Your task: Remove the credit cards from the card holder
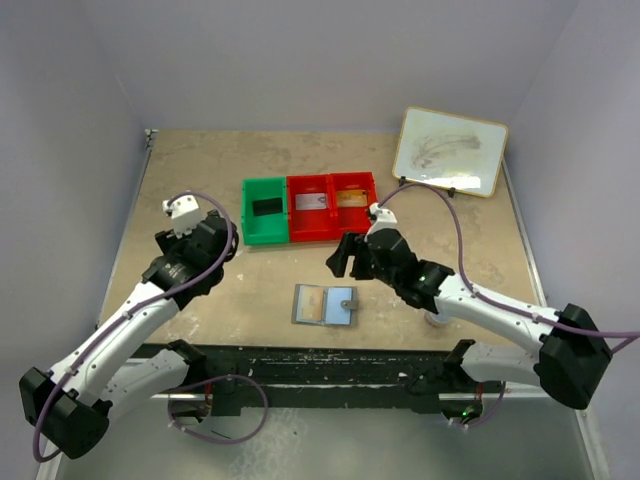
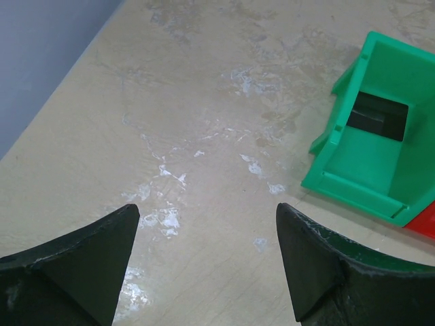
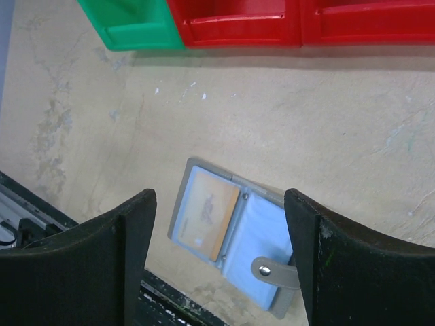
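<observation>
Scuffed table (image 2: pixel 204 88), green bin (image 2: pixel 357 163), jaws apart

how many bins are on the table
3, in a row beyond the card holder: the green bin on the left, the middle red bin, and the right red bin. None looks hidden.

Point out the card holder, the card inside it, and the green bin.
card holder (image 3: pixel 264 234), right wrist view, its right-hand sleeve.
card (image 3: pixel 206 214), right wrist view, middle of its orange face.
green bin (image 1: pixel 265 236), top view, near wall.
</observation>
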